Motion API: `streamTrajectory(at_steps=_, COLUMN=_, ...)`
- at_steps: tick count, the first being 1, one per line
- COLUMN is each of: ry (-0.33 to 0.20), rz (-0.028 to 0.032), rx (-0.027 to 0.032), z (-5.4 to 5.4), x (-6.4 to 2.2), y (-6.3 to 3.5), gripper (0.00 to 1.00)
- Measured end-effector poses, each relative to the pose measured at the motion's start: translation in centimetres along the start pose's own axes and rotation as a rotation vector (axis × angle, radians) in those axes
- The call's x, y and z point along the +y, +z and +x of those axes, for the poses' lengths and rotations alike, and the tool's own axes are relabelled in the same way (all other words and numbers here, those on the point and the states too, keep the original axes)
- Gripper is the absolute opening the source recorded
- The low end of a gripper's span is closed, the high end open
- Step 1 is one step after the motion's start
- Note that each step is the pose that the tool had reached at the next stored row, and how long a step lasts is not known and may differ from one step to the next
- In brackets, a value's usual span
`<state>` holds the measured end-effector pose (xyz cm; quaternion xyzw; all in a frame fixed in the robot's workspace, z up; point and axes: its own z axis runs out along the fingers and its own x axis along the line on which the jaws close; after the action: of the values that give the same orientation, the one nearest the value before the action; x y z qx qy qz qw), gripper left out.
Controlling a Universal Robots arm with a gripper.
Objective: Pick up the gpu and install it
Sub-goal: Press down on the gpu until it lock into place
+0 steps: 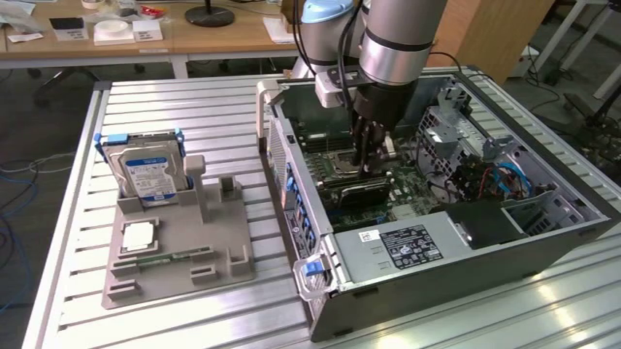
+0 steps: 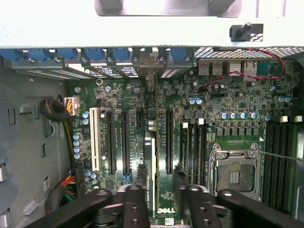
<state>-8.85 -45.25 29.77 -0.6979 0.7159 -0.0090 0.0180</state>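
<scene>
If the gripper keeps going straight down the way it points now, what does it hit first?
Most likely the gpu: the card stands on edge between the gripper's fingers, over the motherboard slots inside the computer case. How far it is seated is unclear.

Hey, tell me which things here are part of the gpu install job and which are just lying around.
Part of the job:
- gpu, standing on edge in a motherboard slot
- pincer, astride the gpu
- computer case, open

Just lying about:
- hard drive in the grey holder
- memory stick on that holder
</scene>
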Motion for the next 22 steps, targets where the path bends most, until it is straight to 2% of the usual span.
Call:
streamTrajectory(at_steps=1, ry=0.0, rz=0.0, rx=0.0, z=0.0, x=0.0, y=0.0, gripper=0.32)
streamTrajectory(at_steps=2, ry=0.0, rz=0.0, rx=0.0, z=0.0, x=0.0, y=0.0, gripper=0.32)
streamTrajectory(at_steps=4, ry=0.0, rz=0.0, rx=0.0, z=0.0, x=0.0, y=0.0, gripper=0.21)
streamTrajectory(at_steps=5, ry=0.0, rz=0.0, rx=0.0, z=0.0, x=0.0, y=0.0, gripper=0.21)
streamTrajectory(at_steps=6, ry=0.0, rz=0.0, rx=0.0, z=0.0, x=0.0, y=0.0, gripper=0.14)
streamTrajectory(at_steps=12, ry=0.0, rz=0.0, rx=0.0, z=0.0, x=0.0, y=0.0, gripper=0.14)
streamTrajectory(at_steps=13, ry=0.0, rz=0.0, rx=0.0, z=0.0, x=0.0, y=0.0, gripper=0.1)
streamTrajectory(at_steps=22, ry=0.0, rz=0.0, rx=0.0, z=-0.03, x=0.11, y=0.07, gripper=0.1)
